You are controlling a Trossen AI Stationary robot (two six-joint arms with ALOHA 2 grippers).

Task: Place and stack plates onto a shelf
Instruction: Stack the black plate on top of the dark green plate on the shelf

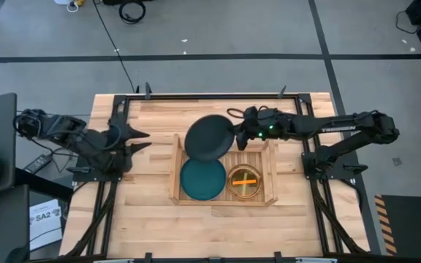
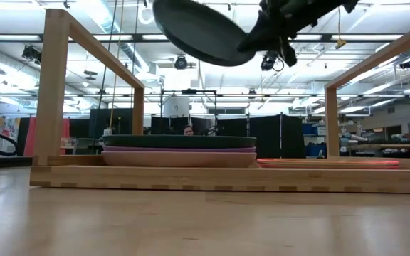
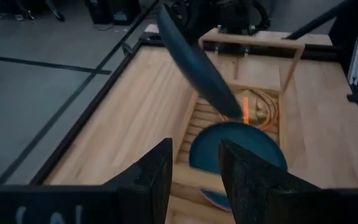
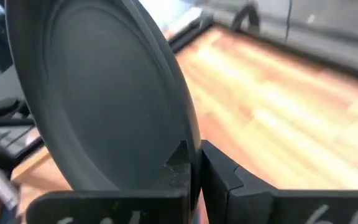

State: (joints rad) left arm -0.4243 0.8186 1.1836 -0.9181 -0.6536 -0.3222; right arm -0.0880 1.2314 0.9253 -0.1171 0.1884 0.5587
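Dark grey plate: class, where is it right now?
The dark grey plate hangs tilted in the right gripper, above the shelf's far left corner, over the teal plate.

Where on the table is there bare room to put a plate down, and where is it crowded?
Bare wood lies between the shelf and the left hand, and along the table's near edge. The shelf is crowded: teal plate, orange plate, with the right hand holding the dark grey plate above.

Right hand (image 1: 234,136) holds dark grey plate (image 1: 209,137) over shelf (image 1: 174,166)
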